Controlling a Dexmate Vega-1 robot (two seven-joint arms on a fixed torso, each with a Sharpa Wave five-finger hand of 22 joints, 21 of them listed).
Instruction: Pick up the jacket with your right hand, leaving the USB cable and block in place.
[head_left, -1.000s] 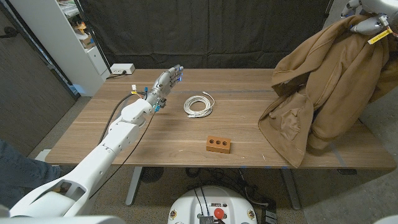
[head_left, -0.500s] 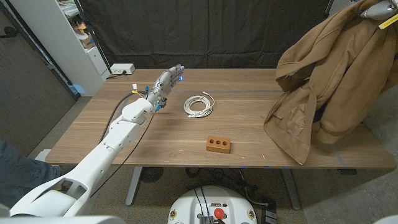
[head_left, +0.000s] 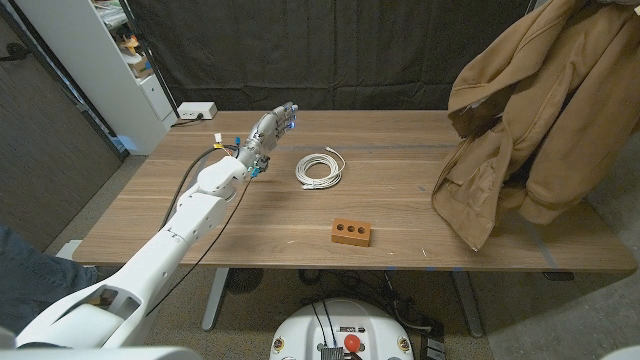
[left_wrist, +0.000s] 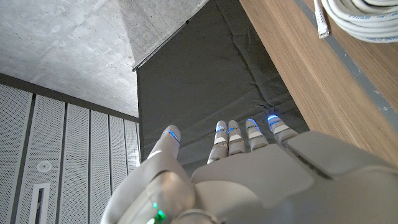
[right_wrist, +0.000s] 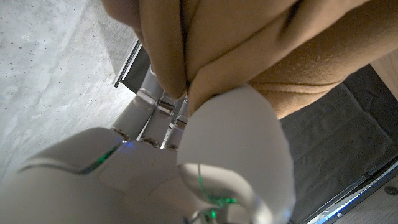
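The jacket (head_left: 520, 130), a tan cloth garment, hangs in the air over the right end of the wooden worktop (head_left: 400, 250), its upper part running out of the head view's top right corner. Its lowest folds dangle over the right near part of the worktop; whether the hem touches the wood I cannot tell. In the right wrist view the right hand (right_wrist: 186, 143) has the cloth bunched in its grasp, a thick fold of jacket pressed between the thumb and the fingers (right_wrist: 161, 106) behind it.

The USB cable (head_left: 319, 168), a white coil, lies flat near the middle of the worktop, slightly toward the far side. A loop of it and a plug end also show in the left wrist view (left_wrist: 367, 18). The block (head_left: 351, 232), a small reddish-brown brick with three round holes in its top face, sits on the worktop nearer the front edge, to the right of and nearer than the cable, well apart from it and from the jacket.

The left hand (head_left: 268, 135) is held out over the far left part of the worktop, left of the cable and apart from it. Its fingers (left_wrist: 239, 134) are stretched out straight, side by side, the thumb set a little apart, and it holds nothing.

A white power strip (head_left: 196, 112) lies at the far left corner of the worktop.
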